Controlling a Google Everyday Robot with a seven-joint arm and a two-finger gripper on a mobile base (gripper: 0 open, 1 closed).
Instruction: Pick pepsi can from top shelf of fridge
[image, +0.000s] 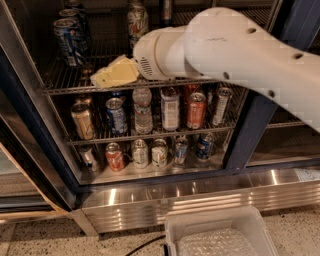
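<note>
The fridge (251, 131) stands open in front of me, with a dark navy frame and a ribbed steel base. Pepsi cans (69, 41), dark blue with pale streaks and silver tops, stand in a row at the far left of the top shelf (67, 82), a silver wire rack. My gripper (111, 74), pale yellow on a thick white arm, hangs at the front edge of that shelf. It is to the right of the front pepsi can, a little lower, and apart from it. It holds nothing that I can see.
A white-and-green can (136, 20) and a slim dark can (166, 9) stand further back on the top shelf. The lower racks (150, 135) are crowded with cans and bottles. A white plastic bin (220, 235) sits on the floor below the steel base (200, 196).
</note>
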